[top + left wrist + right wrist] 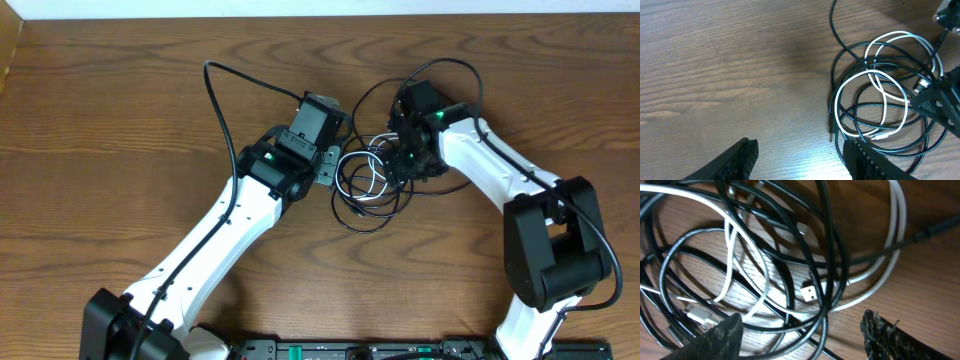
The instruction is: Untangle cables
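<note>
Here's the knot: the cable tangle (368, 182) sits mid-table (120, 120), squarely between the two arms, and not one cord is free yet, so I'd call this the opening of the job, the hunt for a first strand to pull. Over on the right, the right pincer (800, 337) hovers low right over the pile, jaws spread wide and pinching nothing. Several black strands (827, 240) run through the gap between its fingertips, and a loop of the white cable (897, 235) sweeps round just beyond, with a small silver USB plug (809, 292) lying loose on the wood a little ahead of the gap. The left pincer (800, 162) is spread too, with only bare wood between its fingers; from its view the coils lie ahead and off to the right, touching nothing of it, and a black plug end (831, 134) points down just beside its right finger. What does the next move want? My read: the right pincer should settle on a single cord rather than the bundle now straddled, the white one being easiest to tell apart, while the left comes across to pin or take a black coil. Then they draw apart. Grab several strands at once and the knot may simply tighten.
</note>
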`<action>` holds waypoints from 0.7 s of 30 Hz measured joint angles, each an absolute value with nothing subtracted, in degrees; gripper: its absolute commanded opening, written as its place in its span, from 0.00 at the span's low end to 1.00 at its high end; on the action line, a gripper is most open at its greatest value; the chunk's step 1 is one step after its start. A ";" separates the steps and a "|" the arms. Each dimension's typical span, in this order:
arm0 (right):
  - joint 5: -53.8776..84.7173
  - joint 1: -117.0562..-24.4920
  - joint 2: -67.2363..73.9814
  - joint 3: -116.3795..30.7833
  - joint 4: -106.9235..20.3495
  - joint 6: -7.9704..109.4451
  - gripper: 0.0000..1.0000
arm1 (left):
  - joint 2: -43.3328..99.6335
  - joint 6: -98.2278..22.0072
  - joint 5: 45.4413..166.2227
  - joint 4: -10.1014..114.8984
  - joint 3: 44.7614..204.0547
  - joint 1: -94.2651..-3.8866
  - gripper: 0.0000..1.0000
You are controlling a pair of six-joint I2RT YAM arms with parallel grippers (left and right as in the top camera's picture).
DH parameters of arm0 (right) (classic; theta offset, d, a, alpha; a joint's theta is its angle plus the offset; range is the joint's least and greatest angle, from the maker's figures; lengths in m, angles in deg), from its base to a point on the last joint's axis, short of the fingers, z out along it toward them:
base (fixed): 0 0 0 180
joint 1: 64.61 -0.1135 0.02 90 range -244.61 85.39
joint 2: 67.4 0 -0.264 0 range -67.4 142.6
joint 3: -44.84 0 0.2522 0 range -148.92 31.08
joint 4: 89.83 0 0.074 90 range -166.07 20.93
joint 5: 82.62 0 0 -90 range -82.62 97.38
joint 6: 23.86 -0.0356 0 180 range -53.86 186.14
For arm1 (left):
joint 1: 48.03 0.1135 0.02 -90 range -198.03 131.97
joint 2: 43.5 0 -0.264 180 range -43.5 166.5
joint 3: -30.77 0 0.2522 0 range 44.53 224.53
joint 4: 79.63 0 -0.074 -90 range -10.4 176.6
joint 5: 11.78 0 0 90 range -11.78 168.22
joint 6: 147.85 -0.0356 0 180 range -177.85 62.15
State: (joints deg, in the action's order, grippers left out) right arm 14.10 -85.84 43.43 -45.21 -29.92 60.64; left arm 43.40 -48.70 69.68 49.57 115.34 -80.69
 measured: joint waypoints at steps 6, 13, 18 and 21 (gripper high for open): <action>14.25 -87.11 43.43 -43.77 -33.79 60.22 0.72 | 43.40 -48.70 69.64 49.59 115.34 -80.69 0.60; 14.25 -87.44 43.43 -39.75 -36.74 58.67 0.65 | 43.40 -48.70 69.27 49.63 115.34 -80.69 0.60; 14.10 -87.46 43.43 -39.33 -36.94 57.80 0.15 | 43.40 -48.70 69.27 49.63 115.34 -80.69 0.60; 14.16 -87.44 43.43 -39.36 -36.81 57.32 0.01 | 43.40 -48.70 69.24 49.63 115.34 -80.69 0.60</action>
State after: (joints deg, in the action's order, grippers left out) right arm 14.16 -87.44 43.43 -39.36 -36.81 57.32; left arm 43.40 -48.70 69.24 49.63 115.34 -80.69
